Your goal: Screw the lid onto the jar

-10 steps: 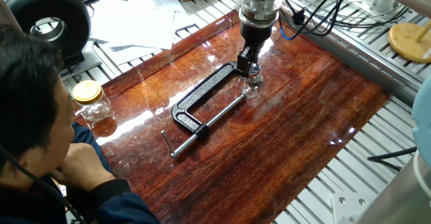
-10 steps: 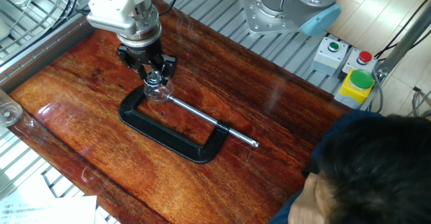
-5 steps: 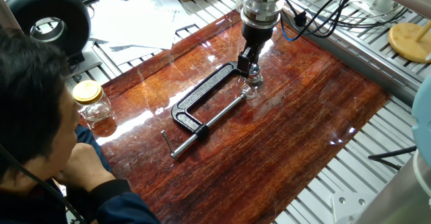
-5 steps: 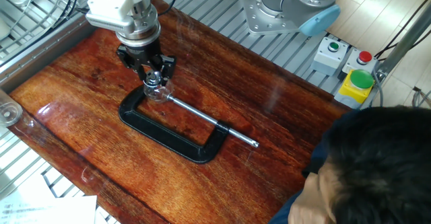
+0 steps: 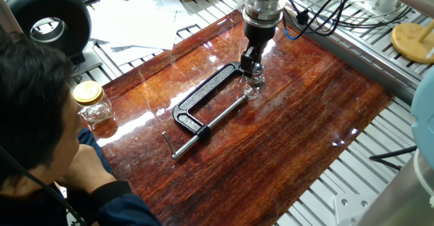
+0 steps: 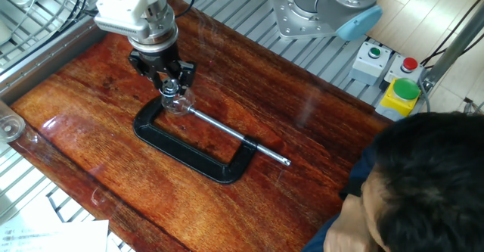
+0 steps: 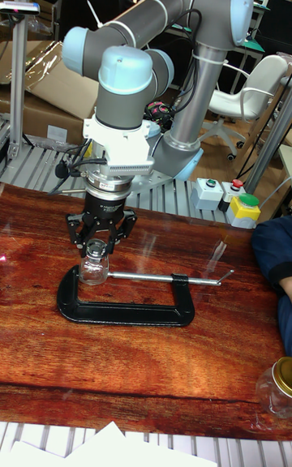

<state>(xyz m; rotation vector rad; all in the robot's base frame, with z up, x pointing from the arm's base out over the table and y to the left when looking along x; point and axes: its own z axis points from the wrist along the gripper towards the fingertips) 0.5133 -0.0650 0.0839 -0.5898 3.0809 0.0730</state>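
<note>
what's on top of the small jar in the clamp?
The hand sits directly over the small jar, fingers around its mouth. The clear lid there shows between the fingers. The C-clamp pins the jar.

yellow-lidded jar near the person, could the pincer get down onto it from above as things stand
Probably yes. The yellow-lidded jar stands upright alone near the wooden board's edge, nothing above or against it. The pincer is busy at the small jar in the C-clamp, and the person sits close.

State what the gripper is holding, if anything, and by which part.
The gripper is closed around the top of the jar, where the lid sits; the clear lid itself shows between the fingers.
</note>
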